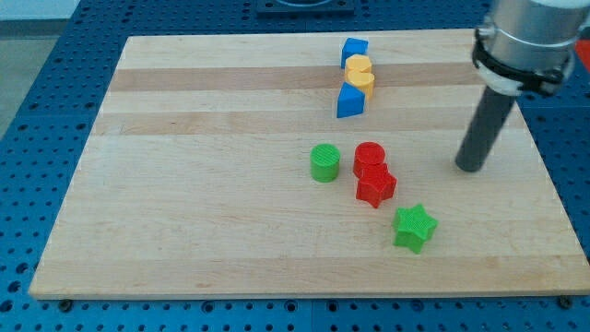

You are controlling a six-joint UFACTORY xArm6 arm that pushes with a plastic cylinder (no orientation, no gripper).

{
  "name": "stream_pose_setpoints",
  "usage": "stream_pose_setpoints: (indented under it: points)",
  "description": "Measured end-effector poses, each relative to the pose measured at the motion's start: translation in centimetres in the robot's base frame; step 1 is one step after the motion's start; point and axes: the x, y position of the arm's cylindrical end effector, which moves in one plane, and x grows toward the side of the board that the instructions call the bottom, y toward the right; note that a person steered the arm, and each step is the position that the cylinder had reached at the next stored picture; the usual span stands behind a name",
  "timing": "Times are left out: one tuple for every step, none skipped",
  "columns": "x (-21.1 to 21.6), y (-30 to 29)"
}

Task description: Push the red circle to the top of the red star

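Note:
The red circle (369,156) stands just above the red star (375,185) near the board's middle, and the two touch. My tip (469,168) rests on the board to the right of both red blocks, well apart from them. The rod rises from it toward the view's top right.
A green circle (324,162) stands just left of the red circle. A green star (414,227) lies below and right of the red star. At the top, a blue block (354,50), two yellow blocks (359,73) and a second blue block (350,100) form a column. The wooden board (184,184) sits on a blue table.

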Motion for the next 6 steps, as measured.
stream_pose_setpoints:
  points:
    - [1.6, -2.3]
    - [2.2, -3.7]
    - [4.2, -2.6]
    - [5.9, -2.4]
    - [6.3, -1.7]
    - [4.6, -2.4]
